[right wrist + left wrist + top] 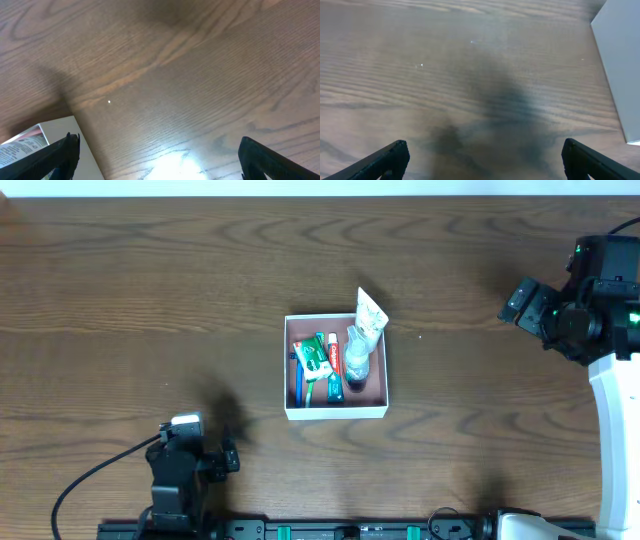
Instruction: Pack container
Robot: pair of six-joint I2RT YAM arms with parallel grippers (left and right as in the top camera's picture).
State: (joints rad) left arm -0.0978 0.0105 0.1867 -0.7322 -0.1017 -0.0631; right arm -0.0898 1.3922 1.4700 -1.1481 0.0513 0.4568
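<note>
The container [335, 411], a shallow square box with white walls and a reddish-brown floor, sits at the table's middle. Inside lie a blue toothbrush [299, 376], a green and white packet, a red and white tube [334, 360], a small clear bottle [357, 358] and a white tube [369, 317] leaning on the far right wall. My left gripper [482, 159] is open and empty over bare wood at the front left; the container's wall [621, 70] shows at its right. My right gripper [159, 157] is open and empty at the far right; a container corner [55, 131] shows at its left.
The dark wooden table [150, 310] spreads around the box. The left arm's base and cable [90, 475] sit at the front left edge. The right arm's white link [615, 430] runs along the right edge.
</note>
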